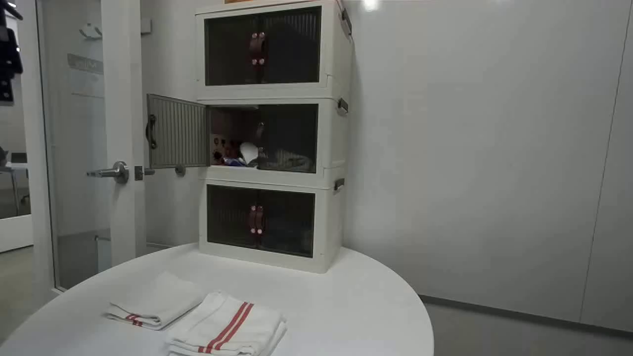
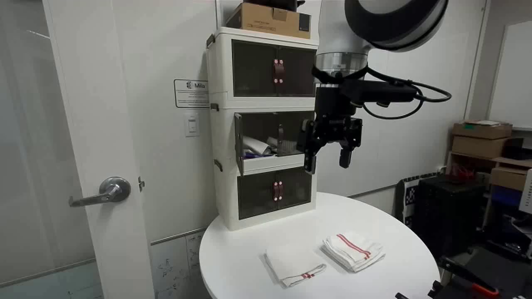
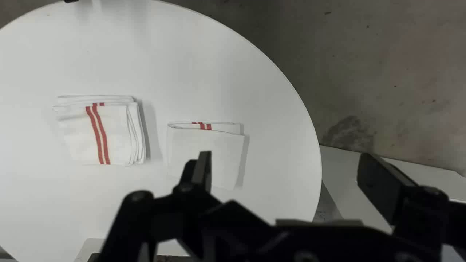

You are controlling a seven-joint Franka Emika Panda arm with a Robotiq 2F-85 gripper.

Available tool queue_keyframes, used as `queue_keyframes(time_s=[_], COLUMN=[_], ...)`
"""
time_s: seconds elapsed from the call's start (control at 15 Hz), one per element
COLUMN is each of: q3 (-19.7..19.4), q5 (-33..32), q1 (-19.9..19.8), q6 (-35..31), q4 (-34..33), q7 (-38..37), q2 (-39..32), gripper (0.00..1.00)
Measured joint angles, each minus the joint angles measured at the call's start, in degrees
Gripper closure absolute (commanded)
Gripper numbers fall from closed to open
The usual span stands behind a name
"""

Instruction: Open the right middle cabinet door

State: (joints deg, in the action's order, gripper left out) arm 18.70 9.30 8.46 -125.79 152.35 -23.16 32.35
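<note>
The right middle cabinet door is a dark see-through pane, shut, in the white middle tier; a dark strap handle sits at its inner edge. It also shows in an exterior view, its outer part hidden behind my gripper. The left middle door is a paler grey ribbed panel, swung wide open; it is seen nearly edge-on in an exterior view. My gripper points down in front of the cabinet's outer right side, apart from the doors. It is open and empty, as the wrist view shows.
The cabinet stands on a round white table with two stacks of folded red-striped towels. The top tier and bottom tier are shut. Cloth-like items lie inside the middle tier. A cardboard box sits on top.
</note>
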Motion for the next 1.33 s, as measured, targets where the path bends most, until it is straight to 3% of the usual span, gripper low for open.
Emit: queue_keyframes(time_s=[0.4, 0.6, 0.8, 1.0, 1.33], q3=[0.0, -1.9, -7.7, -16.7, -28.7], q5=[-0.2, -0.4, -0.3, 0.7, 6.5], q1=[0.0, 0.3, 0.2, 0.1, 0.4], q6=[0.0, 0.0, -0.1, -0.1, 0.0], q4=[0.0, -0.3, -1.2, -3.5, -12.0], q7=[0.0, 3.6, 11.7, 24.4, 45.4], q2=[0.0, -0.1, -0.1, -0.9, -6.0], gripper=[0.00, 0.00, 0.00, 0.00, 0.00])
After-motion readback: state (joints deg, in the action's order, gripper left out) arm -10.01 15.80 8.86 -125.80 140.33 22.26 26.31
